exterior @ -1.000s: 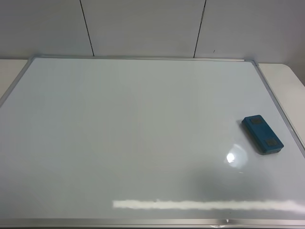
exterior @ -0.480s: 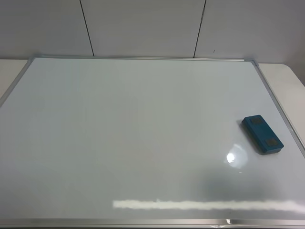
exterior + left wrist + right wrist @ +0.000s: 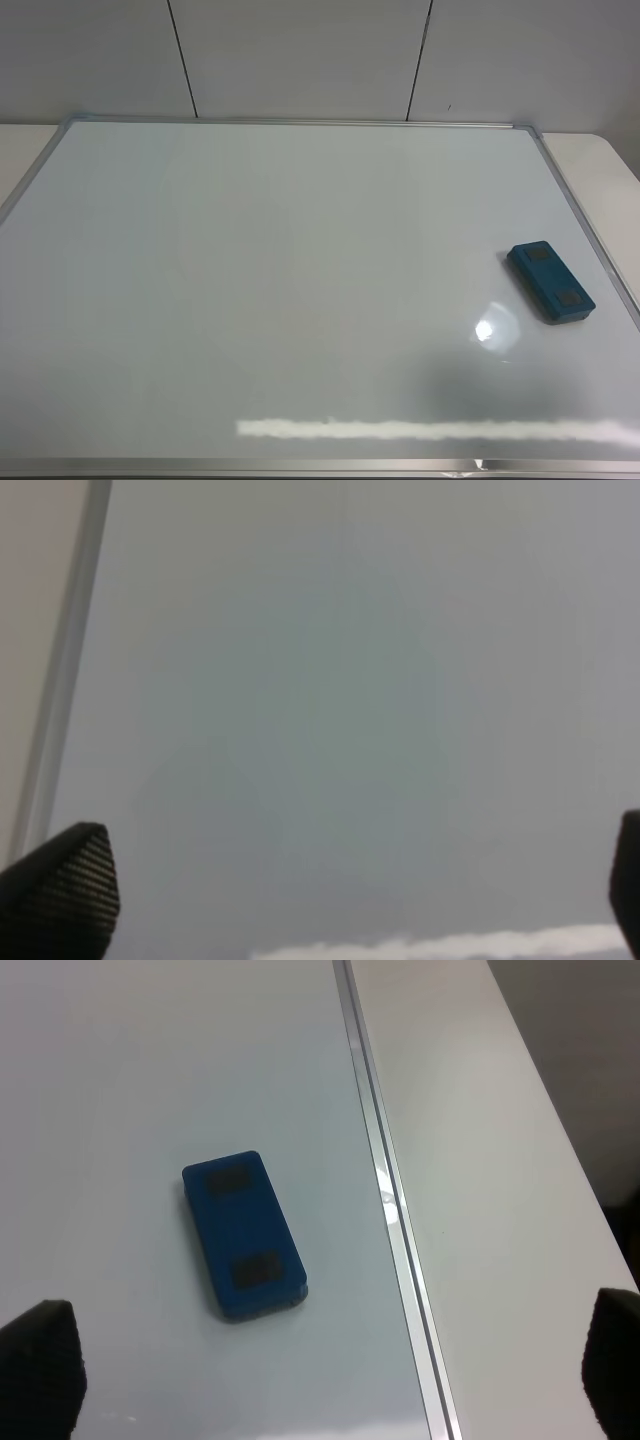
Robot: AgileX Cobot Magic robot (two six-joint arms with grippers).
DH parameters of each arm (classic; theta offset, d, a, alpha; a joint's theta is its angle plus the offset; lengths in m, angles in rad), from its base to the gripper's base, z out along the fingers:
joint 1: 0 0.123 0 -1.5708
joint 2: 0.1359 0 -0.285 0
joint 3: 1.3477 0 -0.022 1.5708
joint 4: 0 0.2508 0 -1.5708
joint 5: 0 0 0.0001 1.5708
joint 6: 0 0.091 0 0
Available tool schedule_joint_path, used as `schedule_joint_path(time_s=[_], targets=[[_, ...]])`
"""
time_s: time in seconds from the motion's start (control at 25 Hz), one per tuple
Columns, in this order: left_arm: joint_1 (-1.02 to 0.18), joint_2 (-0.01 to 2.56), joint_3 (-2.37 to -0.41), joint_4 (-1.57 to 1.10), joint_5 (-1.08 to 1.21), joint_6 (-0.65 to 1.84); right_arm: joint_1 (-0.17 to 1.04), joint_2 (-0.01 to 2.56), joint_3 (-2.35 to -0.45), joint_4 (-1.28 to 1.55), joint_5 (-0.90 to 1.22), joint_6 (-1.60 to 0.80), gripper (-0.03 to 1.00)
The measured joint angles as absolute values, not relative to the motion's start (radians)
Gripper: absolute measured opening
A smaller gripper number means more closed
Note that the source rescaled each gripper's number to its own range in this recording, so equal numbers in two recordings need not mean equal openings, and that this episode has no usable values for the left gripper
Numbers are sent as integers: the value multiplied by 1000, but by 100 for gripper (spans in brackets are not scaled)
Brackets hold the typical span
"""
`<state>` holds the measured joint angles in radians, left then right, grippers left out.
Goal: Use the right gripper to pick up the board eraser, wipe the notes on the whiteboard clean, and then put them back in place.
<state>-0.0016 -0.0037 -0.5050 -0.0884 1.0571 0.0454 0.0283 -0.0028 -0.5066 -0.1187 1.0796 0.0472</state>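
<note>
The eraser (image 3: 551, 281), a blue block with two dark pads on top, lies flat on the board (image 3: 280, 300) near its right-hand frame (image 3: 585, 225), a little below the middle of that side, and nothing is touching it. From where I stand the board looks clean: I can make out no notes, strokes or smudges anywhere on it, only a bright ceiling-light glare low down and a small round glint beside the eraser. So I would judge the wiping finished and the eraser set back down, though a start with nothing written yet would look the same. Neither arm shows in the high view. The right end effector (image 3: 320, 1370) hangs above the eraser with its dark fingertips (image 3: 38, 1360) far apart at the edges of its camera's view, holding nothing. The left end effector (image 3: 330, 880) is likewise spread wide and empty, over bare board near the left frame (image 3: 65, 670). Pale desk (image 3: 490, 1160) shows beyond the right frame. No brand, label or readable writing appears on the eraser, the board or the wall.
</note>
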Motion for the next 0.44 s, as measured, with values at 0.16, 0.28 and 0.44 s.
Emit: schedule_joint_path(time_s=[0.16, 0.28, 0.44], targets=[[-2, -4, -505, -88, 1057, 45, 28, -3, -507, -119, 1080, 47, 100], [-2, -4, -505, -88, 1057, 45, 28, -3, -507, -119, 1080, 47, 100], [-2, -4, -505, -88, 1057, 45, 28, -3, -507, -119, 1080, 47, 100]])
